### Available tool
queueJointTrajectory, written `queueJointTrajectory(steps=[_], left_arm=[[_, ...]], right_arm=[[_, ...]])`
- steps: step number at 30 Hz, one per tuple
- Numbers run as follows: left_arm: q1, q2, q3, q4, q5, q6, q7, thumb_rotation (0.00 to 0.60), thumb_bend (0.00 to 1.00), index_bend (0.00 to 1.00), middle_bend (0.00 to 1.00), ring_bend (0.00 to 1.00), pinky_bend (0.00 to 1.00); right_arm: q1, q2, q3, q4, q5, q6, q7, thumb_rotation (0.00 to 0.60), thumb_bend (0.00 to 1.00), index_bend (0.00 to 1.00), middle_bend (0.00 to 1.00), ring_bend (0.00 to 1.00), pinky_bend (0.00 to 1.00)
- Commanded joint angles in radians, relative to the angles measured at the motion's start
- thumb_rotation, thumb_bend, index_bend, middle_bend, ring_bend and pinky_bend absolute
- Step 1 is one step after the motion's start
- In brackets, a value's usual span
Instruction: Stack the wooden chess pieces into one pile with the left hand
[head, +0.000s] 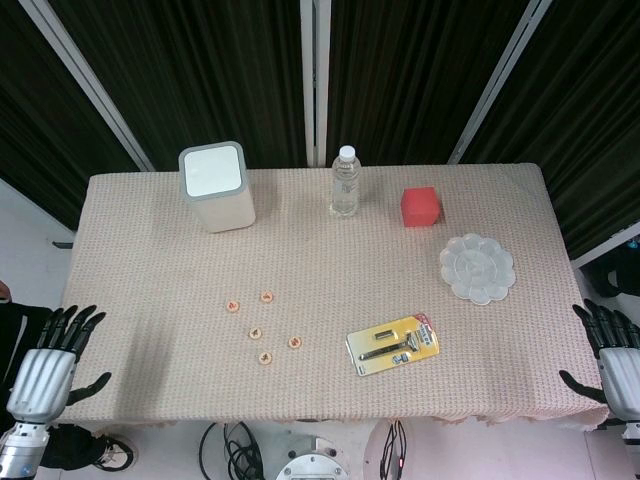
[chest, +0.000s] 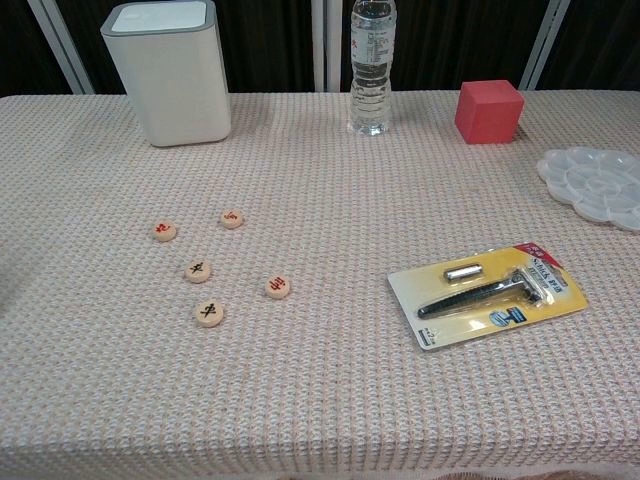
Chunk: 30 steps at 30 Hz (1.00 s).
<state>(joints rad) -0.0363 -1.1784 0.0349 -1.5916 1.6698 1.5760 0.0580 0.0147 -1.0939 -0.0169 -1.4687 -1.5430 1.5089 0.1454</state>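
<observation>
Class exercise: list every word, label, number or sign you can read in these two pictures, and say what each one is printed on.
Razor package: printed text on the card, too small to read.
Wooden chess pieces: five, each with one red or black character, too blurred to read.
Water bottle: label text not legible.
White bin, red cube, palette: no text.

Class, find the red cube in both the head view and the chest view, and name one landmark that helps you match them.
Head view: red cube at the table's far side, right of centre.
Chest view: red cube at upper right.
Shared landmark: the water bottle stands just to its left in both.
</observation>
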Motion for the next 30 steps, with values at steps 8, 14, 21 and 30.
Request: queueJointTrajectory(steps=[8, 14, 21, 30], left_arm=[[-0.002, 0.005, 0.0, -0.008, 0.009, 0.004, 0.001, 0.6, 0.16, 0.13, 0.07, 0.0, 0.0], [-0.025, 0.002, -0.005, -0.033, 0.022, -0.021, 0.021, 0.6, 0.16, 0.13, 0.07, 0.0, 0.0], [-0.109, -0.02, -0.009, -0.109, 0.077, -0.127, 0.084, 0.6, 0.16, 0.13, 0.07, 0.0, 0.0], [-0.314, -0.148, -0.08, -0.224, -0.025, -0.453, 0.187, 0.6, 0.16, 0.13, 0.07, 0.0, 0.0]], right_arm=[[-0.003, 0.003, 0.006, -0.007, -0.005, 0.005, 0.006, 0.6, 0.1, 0.0, 0.0, 0.0, 0.0], [0.001, 0.005, 0.019, -0.004, 0.013, -0.008, 0.019, 0.6, 0.1, 0.0, 0.0, 0.0, 0.0], [0.009, 0.006, 0.025, 0.004, 0.015, -0.023, 0.036, 0.6, 0.11, 0.0, 0.0, 0.0, 0.0], [0.0, -0.003, 0.002, 0.026, -0.019, -0.016, 0.062, 0.6, 0.12, 0.0, 0.0, 0.0, 0.0]])
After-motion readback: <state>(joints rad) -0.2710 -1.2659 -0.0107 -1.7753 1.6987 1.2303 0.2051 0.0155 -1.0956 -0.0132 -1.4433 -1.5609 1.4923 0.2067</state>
